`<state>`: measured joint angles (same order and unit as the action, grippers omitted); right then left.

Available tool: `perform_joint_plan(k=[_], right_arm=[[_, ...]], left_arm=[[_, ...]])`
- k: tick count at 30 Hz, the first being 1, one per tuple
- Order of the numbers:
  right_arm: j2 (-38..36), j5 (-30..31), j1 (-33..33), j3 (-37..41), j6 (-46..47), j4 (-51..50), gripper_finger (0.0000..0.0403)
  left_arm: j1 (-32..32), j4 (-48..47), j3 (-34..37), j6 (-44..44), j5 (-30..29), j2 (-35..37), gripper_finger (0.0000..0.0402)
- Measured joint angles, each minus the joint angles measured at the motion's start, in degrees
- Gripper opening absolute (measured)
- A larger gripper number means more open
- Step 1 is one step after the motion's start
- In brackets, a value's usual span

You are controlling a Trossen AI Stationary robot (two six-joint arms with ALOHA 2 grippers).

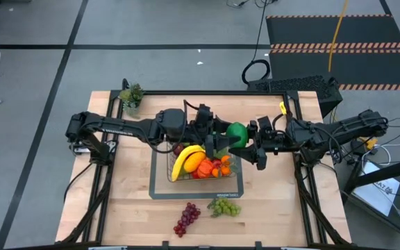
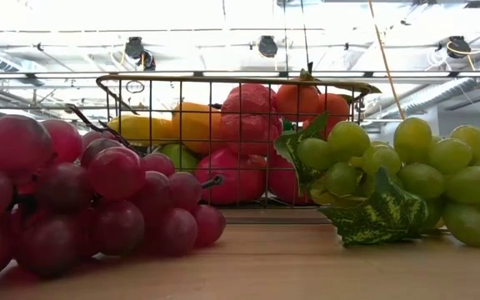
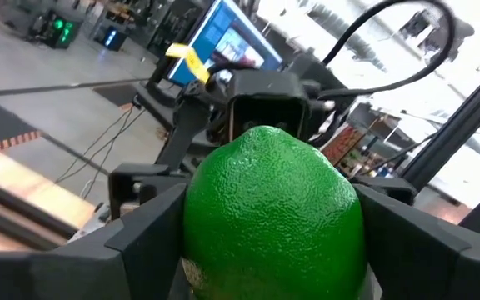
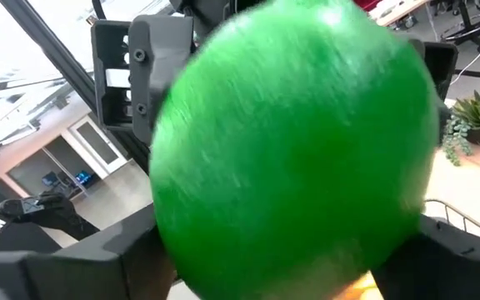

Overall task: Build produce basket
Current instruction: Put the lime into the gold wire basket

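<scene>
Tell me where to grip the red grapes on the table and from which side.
Take the red grapes from straight above, across the narrow width of the bunch near its upper, thicker end. It lies flat on the table, elongated, apart from the green grapes and the basket, so the top is open. Both end effectors are occupied around a green ball above the basket.
</scene>
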<state>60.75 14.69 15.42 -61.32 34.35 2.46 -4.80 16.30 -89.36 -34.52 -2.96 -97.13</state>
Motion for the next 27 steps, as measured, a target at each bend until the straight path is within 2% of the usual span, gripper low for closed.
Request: perform_joint_plan(k=[6,10,17,27], right_arm=[[-1.6,-3.4,0.0,0.1,3.0,-2.0,0.0373],[-3.1,-7.3,0.1,0.1,6.3,-5.8,0.0394],[-3.7,-14.8,0.4,0.1,11.7,-12.5,0.0394],[-3.7,-14.7,2.1,2.8,16.8,-10.5,0.0393]], left_arm=[[-0.1,6.4,-0.1,0.7,0.6,0.9,0.0303],[0.2,8.7,-0.1,3.3,0.4,2.5,0.0306],[1.3,6.5,-0.1,11.3,1.0,8.4,0.0315],[2.6,-1.3,-0.1,20.2,0.5,17.7,0.0316]])
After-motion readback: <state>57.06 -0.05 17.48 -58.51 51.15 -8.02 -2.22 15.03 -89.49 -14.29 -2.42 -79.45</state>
